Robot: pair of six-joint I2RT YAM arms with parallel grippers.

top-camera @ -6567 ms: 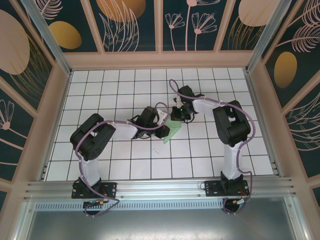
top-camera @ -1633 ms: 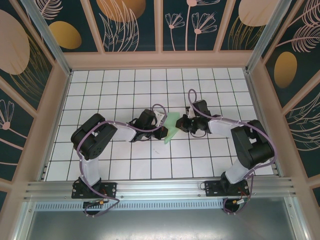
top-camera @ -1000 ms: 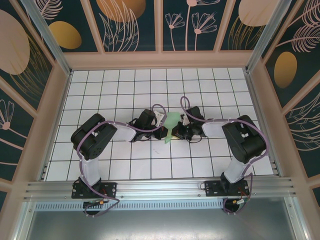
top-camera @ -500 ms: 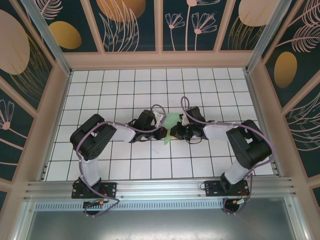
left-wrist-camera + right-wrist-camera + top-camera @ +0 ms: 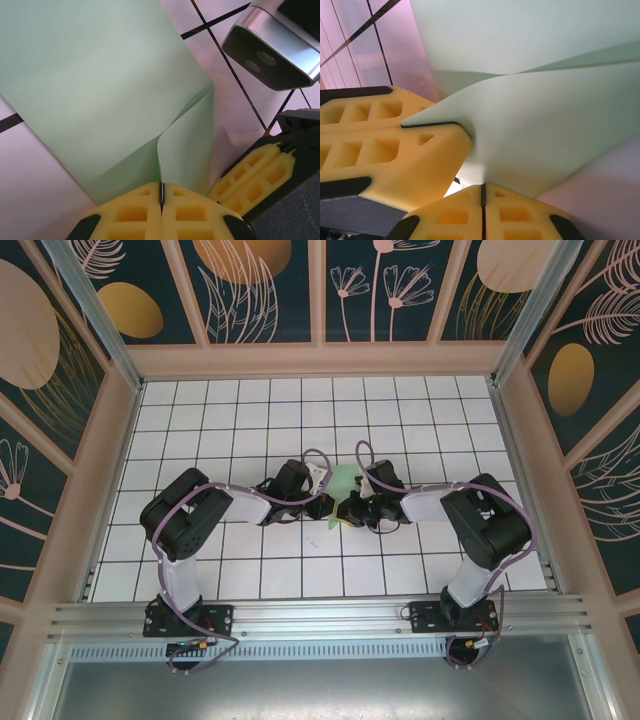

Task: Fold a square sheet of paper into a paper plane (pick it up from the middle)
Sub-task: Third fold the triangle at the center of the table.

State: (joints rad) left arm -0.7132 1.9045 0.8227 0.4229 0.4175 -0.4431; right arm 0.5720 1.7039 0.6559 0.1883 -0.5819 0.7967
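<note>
The square sheet of paper [image 5: 345, 482], pale mint green and partly folded, stands up off the table between the two grippers. My left gripper [image 5: 328, 508] is shut on its lower edge; in the left wrist view the paper [image 5: 100, 85] runs down into the closed yellow pads of that gripper [image 5: 161, 192]. My right gripper [image 5: 353, 510] sits just right of it, nearly shut. In the right wrist view its nearly closed tips [image 5: 482, 192] press against the underside of the paper [image 5: 545, 130], and no paper shows in the seam. No finished paper plane shape is in view.
The white gridded table [image 5: 230, 420] lies inside a walled frame, with a metal rail [image 5: 320, 618] along the near edge. The two grippers nearly touch: the right gripper's fingers [image 5: 250, 175] show in the left wrist view, and the left gripper's fingers [image 5: 395, 150] in the right wrist view.
The right gripper has moved toward the near edge, and its arm has shifted. The left gripper has kept its hold in the same place.
</note>
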